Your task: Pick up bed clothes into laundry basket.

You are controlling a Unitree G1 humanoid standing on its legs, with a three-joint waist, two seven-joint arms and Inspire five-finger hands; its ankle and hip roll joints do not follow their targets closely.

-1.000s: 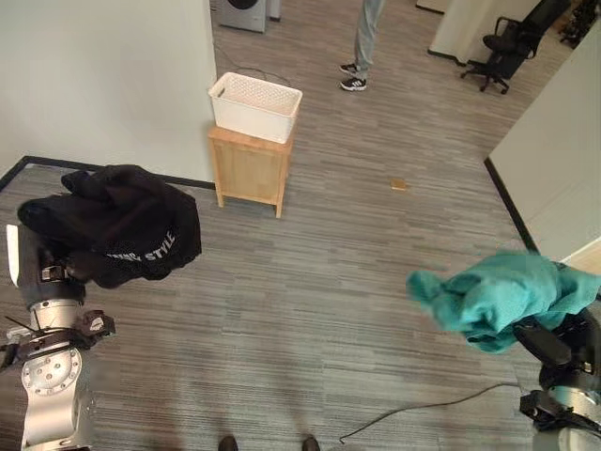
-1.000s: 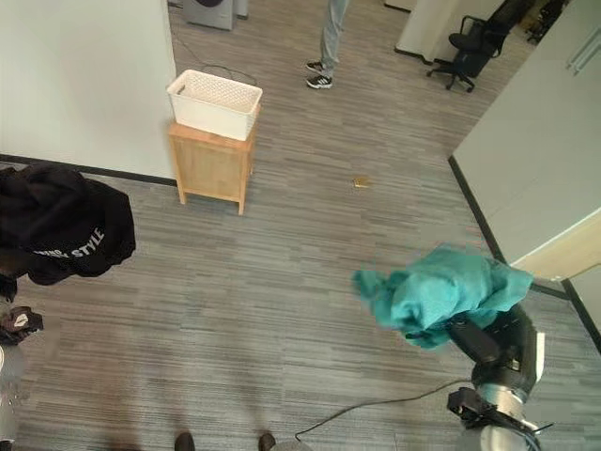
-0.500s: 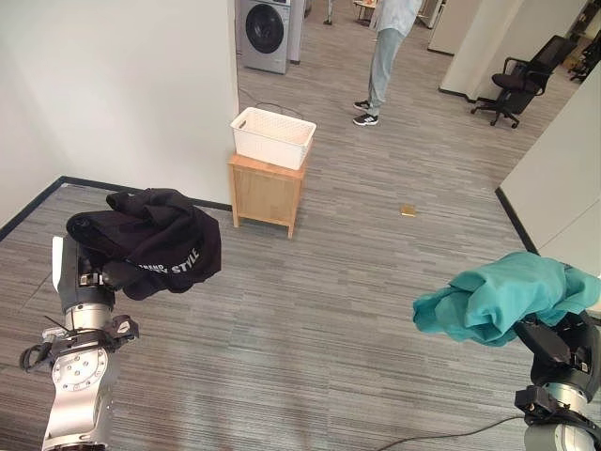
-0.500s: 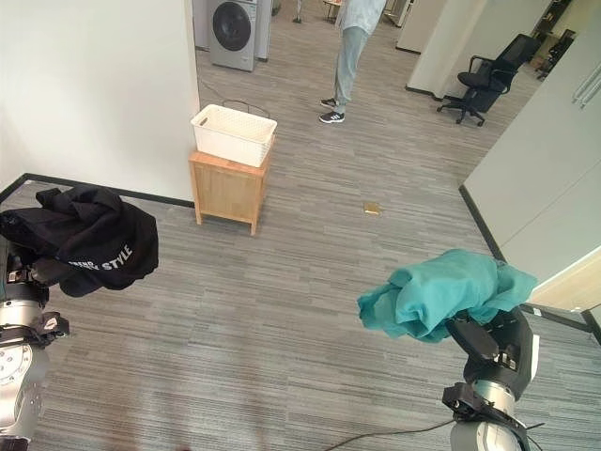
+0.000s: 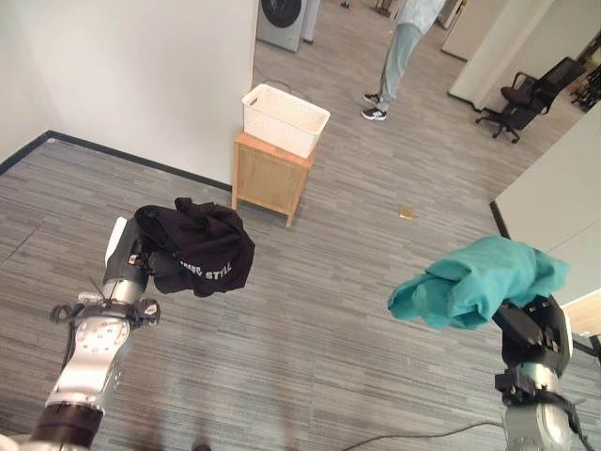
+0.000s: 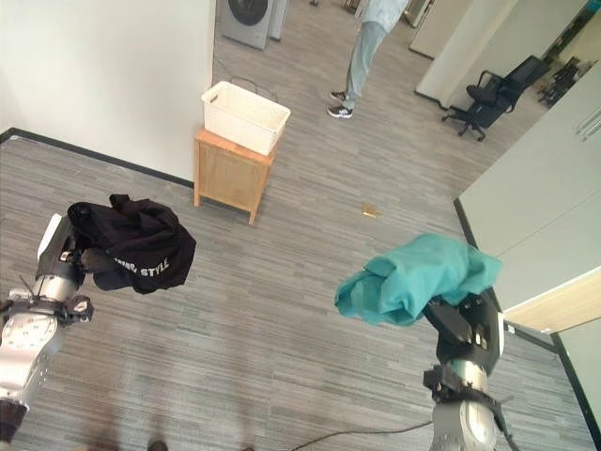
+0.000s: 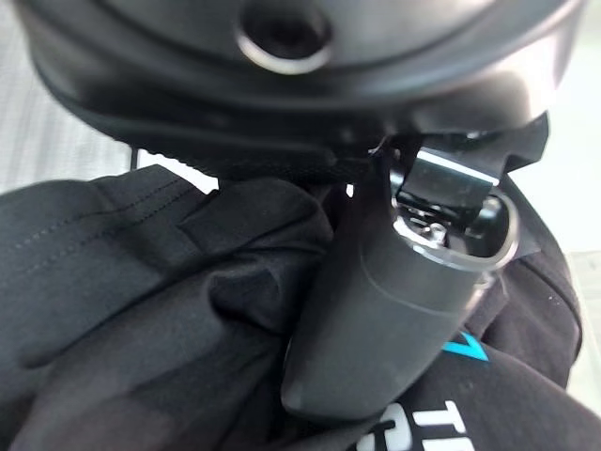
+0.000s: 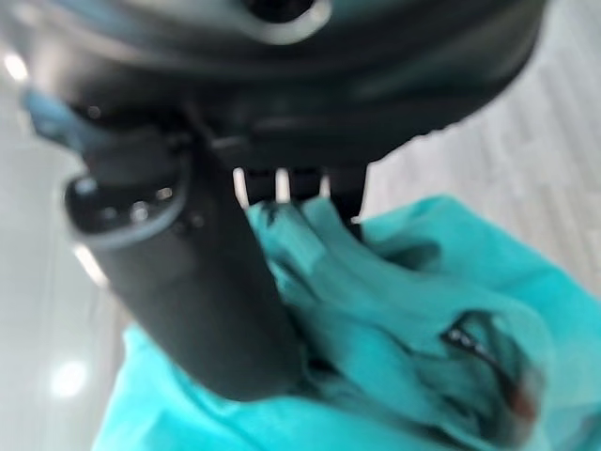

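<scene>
A black garment with white lettering hangs bunched from my left hand, which is held up at the left; in the left wrist view its thumb presses into the black cloth. A teal garment is draped over my right hand at the right; the right wrist view has the thumb clamped on the teal cloth. The white laundry basket stands on a small wooden cabinet against the wall, well ahead of both hands.
A white wall runs along the left behind the cabinet. A person's legs stand beyond the basket, near a washing machine. An office chair is at the far right. A small tan object lies on the grey floor.
The whole view has shifted, so the camera has moved; the basket and cabinet now sit slightly nearer the centre. Both hands still hold their garments, the black one now showing further right.
</scene>
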